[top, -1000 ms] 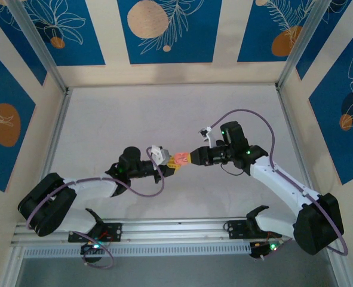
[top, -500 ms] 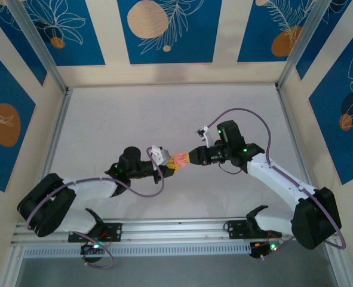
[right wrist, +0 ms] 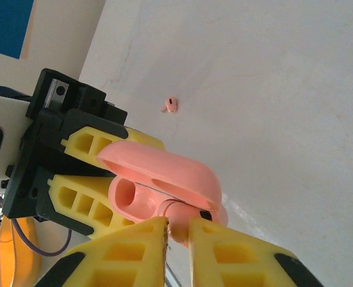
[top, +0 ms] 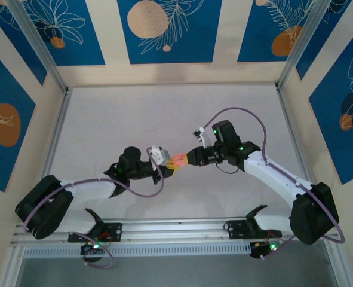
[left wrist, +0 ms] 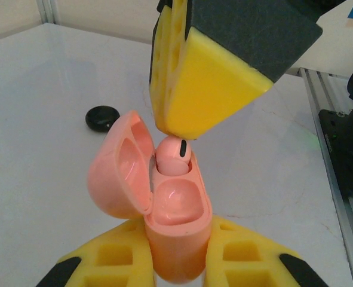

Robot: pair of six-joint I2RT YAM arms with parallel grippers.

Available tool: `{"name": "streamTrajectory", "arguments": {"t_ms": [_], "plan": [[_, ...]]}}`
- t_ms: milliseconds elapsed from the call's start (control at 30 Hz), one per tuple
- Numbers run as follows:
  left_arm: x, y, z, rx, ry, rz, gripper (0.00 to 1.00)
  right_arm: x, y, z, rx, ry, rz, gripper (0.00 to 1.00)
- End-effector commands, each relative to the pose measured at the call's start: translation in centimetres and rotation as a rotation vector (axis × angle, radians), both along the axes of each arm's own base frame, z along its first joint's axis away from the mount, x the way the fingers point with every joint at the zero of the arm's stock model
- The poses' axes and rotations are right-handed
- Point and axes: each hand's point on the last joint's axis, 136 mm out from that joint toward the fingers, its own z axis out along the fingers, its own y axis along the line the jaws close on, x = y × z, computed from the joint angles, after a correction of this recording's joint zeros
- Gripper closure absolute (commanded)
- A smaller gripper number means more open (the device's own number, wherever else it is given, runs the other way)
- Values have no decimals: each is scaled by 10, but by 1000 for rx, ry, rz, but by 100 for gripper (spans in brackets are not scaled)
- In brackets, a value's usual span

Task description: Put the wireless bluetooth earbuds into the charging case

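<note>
- Earbud point(left wrist: 175, 156), pink, partly in the far socket of the open charging case point(left wrist: 177, 224); right gripper point(right wrist: 178, 232) presses on top of it, fingers nearly together.
- Left gripper point(left wrist: 176, 266) clamped tight on the case base, mid-table.
- Left wrist view: black oval object point(left wrist: 102, 118) on table point(left wrist: 33, 89), left of case.
- Right wrist view: small pink piece point(right wrist: 171, 105) lying apart on table.
</note>
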Motion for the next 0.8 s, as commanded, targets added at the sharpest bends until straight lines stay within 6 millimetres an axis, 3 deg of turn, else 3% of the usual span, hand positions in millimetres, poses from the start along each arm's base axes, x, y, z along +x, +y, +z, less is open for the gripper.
{"name": "streamTrajectory", "arguments": {"t_ms": [0,267,567,667,767], "plan": [[4,2,19,-34,-73,19,87,-2,4,22,29,-55,20,75],[32,38,5,44,-8,207,89,-1,7,43,55,-100,6,71],[70,118,-13,53,146,558,89,13,16,29,-127,1,-137,68],[80,148,-24,54,209,686,88,15,31,21,-159,100,-178,68],[86,173,-32,36,264,778,88,13,59,12,-174,155,-176,68]]}}
